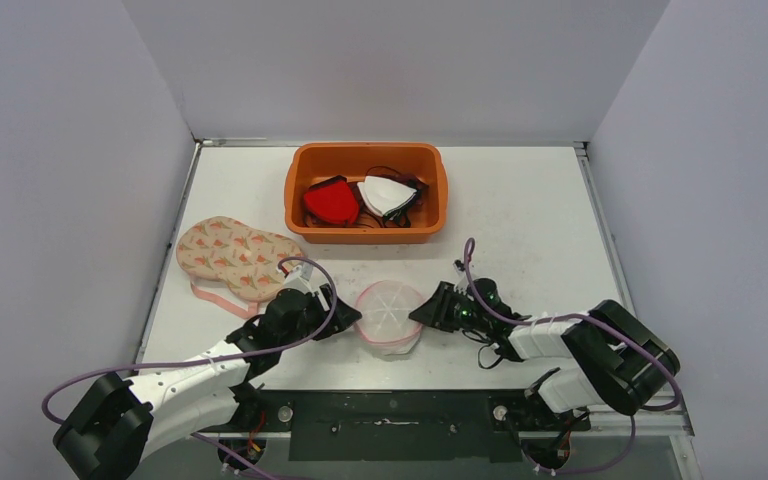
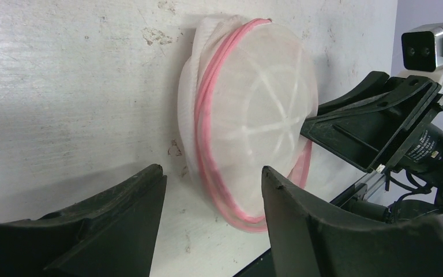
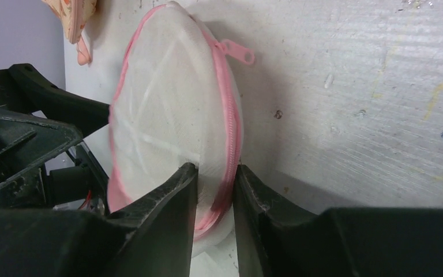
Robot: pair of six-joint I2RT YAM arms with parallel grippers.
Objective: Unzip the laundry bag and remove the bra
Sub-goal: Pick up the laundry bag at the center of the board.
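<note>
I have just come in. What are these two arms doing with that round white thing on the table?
They are working on a round mesh laundry bag lying between them. The right gripper is pinched on the bag's pink zippered rim. The left gripper stands open at the opposite side, the bag's edge between its fingers but not clamped. The zipper pull sits further along the rim and the zipper looks closed, so unzipping has not begun.

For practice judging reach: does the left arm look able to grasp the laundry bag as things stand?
Probably yes. The left hand is open and the laundry bag sits just ahead of it with nothing between; the right hand pinches the opposite rim.
</note>
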